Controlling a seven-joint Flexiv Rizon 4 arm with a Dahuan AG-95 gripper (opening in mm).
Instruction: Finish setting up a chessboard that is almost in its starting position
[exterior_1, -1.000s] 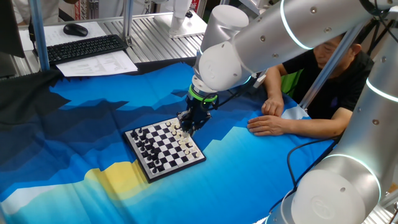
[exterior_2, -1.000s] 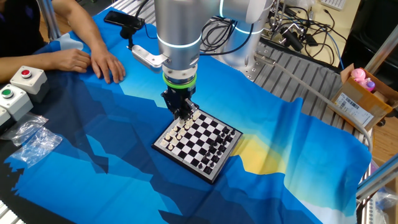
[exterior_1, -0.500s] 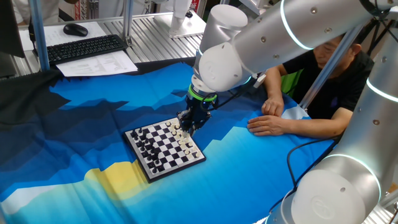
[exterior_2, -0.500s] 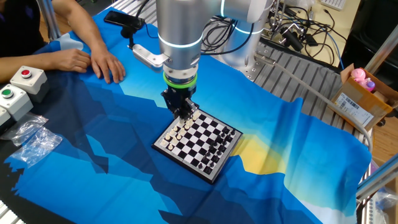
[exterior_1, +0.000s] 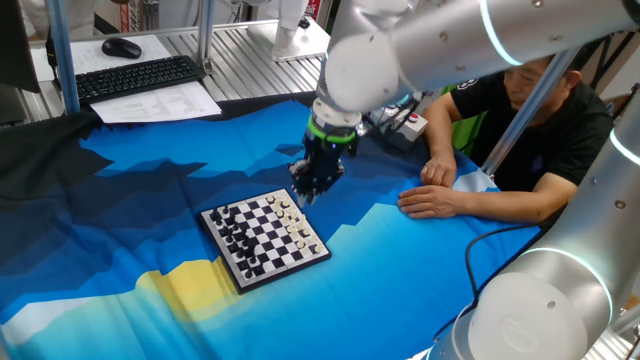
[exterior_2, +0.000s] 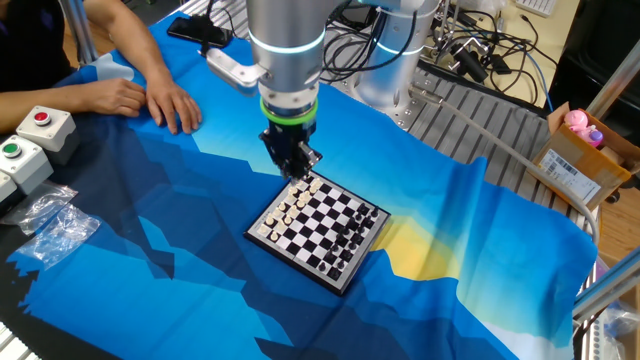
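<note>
The chessboard (exterior_1: 264, 237) lies on the blue cloth, with black pieces on its left side and white pieces on its right. It also shows in the other fixed view (exterior_2: 318, 222), where the white pieces are on the left. My gripper (exterior_1: 308, 192) hangs just above the board's far white-side corner; in the other fixed view (exterior_2: 299, 172) it is over that same corner. Its fingers stand close together. It is too small to tell whether a piece sits between them.
A person's hands (exterior_1: 432, 200) rest on the cloth right of the board; they show at the far left in the other fixed view (exterior_2: 170, 103). A button box (exterior_2: 30, 135) and a plastic bag (exterior_2: 50, 230) lie at the left edge in the other fixed view. A keyboard (exterior_1: 135, 77) is behind the cloth.
My gripper has risen from the board's white-side corner and moved slightly away from the board. The arm's wrist sits higher. The board itself has not moved.
</note>
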